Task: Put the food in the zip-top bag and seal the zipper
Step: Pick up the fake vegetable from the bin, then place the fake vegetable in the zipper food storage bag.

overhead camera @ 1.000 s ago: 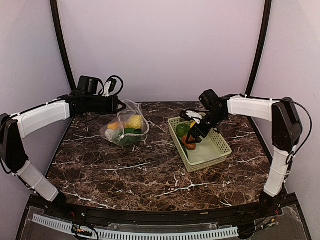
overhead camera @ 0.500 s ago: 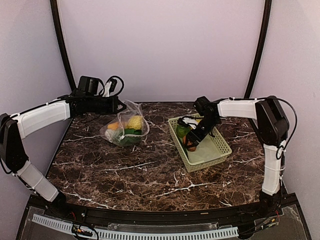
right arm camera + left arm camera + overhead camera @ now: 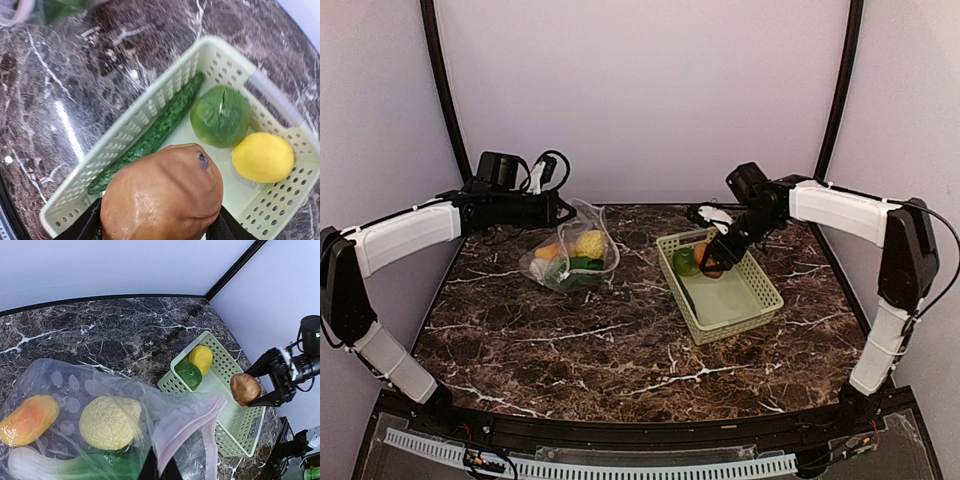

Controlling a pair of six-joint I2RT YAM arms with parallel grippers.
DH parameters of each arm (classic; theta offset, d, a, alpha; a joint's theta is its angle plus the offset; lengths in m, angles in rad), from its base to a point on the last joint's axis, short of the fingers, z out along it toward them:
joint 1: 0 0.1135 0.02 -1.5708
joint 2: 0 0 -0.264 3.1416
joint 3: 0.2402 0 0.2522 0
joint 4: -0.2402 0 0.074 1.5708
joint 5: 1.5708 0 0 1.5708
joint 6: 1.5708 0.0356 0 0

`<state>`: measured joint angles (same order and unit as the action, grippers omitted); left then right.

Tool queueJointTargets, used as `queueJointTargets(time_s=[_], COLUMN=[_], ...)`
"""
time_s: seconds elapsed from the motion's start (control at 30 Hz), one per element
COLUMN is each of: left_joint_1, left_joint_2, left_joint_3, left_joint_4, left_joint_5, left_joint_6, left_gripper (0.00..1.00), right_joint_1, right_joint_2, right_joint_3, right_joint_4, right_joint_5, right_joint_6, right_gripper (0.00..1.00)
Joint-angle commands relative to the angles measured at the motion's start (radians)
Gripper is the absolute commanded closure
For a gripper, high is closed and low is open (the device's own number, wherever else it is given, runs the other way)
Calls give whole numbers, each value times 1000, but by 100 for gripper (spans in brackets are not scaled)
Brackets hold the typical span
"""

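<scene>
The zip-top bag [image 3: 570, 258] lies at the back left of the table. My left gripper [image 3: 160, 472] is shut on its mouth by the pink zipper [image 3: 187, 420]. Inside the bag [image 3: 75, 390] are an orange-yellow piece [image 3: 29, 420], a pale yellow piece [image 3: 110, 422] and bok choy [image 3: 50, 465]. My right gripper [image 3: 156, 222] is shut on the red-brown piece [image 3: 162, 200], held above the light green basket [image 3: 125, 125]. A green pepper [image 3: 220, 116], a lemon [image 3: 262, 157] and a dark green cucumber [image 3: 155, 132] lie in the basket.
The basket [image 3: 720, 330] stands right of centre on the dark marble table [image 3: 620, 350]. Black cables [image 3: 545, 170] hang behind the left arm. Black frame posts rise at both back corners.
My right gripper has closed on the red-brown piece and lifted it up and back out of the basket. The left arm and the bag have not moved.
</scene>
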<state>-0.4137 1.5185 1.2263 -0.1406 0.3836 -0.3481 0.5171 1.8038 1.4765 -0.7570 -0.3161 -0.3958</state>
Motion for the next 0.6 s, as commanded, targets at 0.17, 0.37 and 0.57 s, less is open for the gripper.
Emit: queueJointTargets(time_s=[0.17, 0.37, 0.57], left_joint_1=[-4, -4, -4], left_joint_2=[16, 10, 0], left_joint_3=[-37, -71, -77], left_joint_4=[92, 182, 187], left_joint_5=[73, 129, 121], left_joint_6=[-11, -44, -35], left_gripper=[99, 99, 99], right_joint_1=[155, 234, 274], right_joint_2=[-26, 125, 301], right_joint_3=[241, 444, 679], right_joint_4=[-48, -63, -83], right_joint_5=[-256, -377, -405], right_joint_6=[-23, 38, 97], right_gripper=[55, 55, 56])
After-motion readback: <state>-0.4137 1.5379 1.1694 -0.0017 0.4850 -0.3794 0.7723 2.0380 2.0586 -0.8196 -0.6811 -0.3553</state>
